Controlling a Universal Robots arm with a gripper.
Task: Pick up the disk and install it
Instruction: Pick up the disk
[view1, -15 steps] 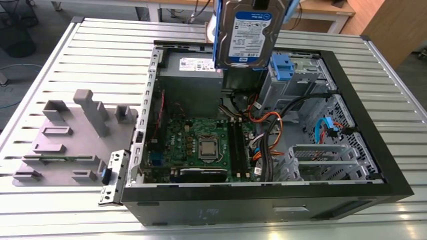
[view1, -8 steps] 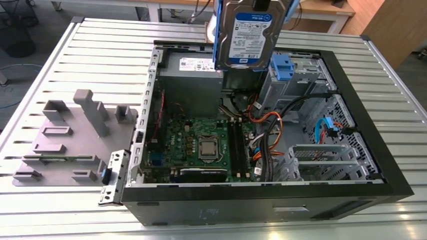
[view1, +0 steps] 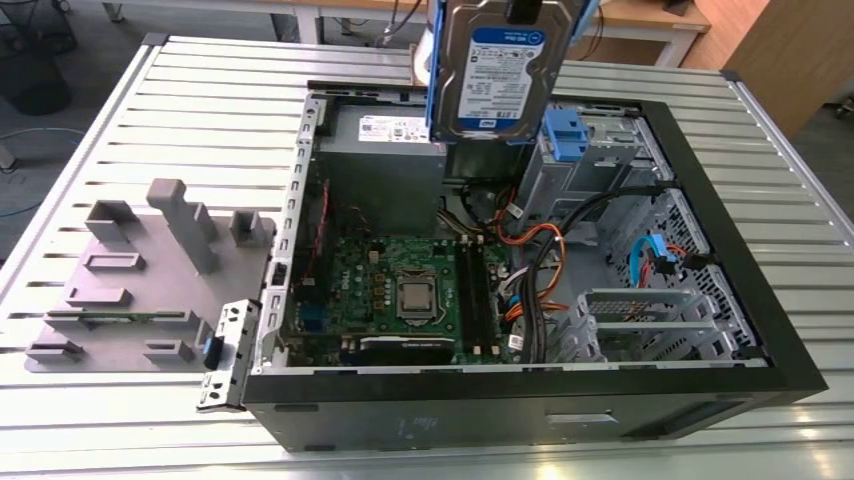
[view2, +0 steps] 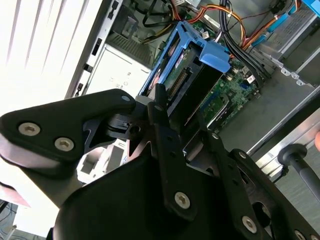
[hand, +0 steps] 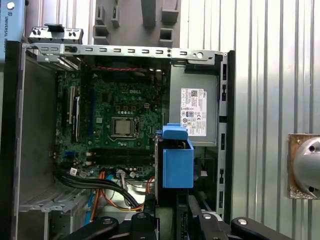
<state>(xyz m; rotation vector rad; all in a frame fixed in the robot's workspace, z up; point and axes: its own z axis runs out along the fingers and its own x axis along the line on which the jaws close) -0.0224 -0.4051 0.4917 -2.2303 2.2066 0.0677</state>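
Note:
The disk is a silver hard drive with a white-and-blue label and blue side rails. It hangs upright in the air over the back of the open computer case, above the gap between the power supply and the drive cage. In both wrist views my gripper is shut on the disk, its black fingers clamped on either face. In the first wrist view the disk shows edge-on, with the blue rail toward the camera and my gripper below it in the picture.
Inside the case lie the green motherboard, the grey power-supply box, a metal drive cage with a blue latch, and orange and black cables. A grey parts fixture sits on the slatted table at the exterior view's left.

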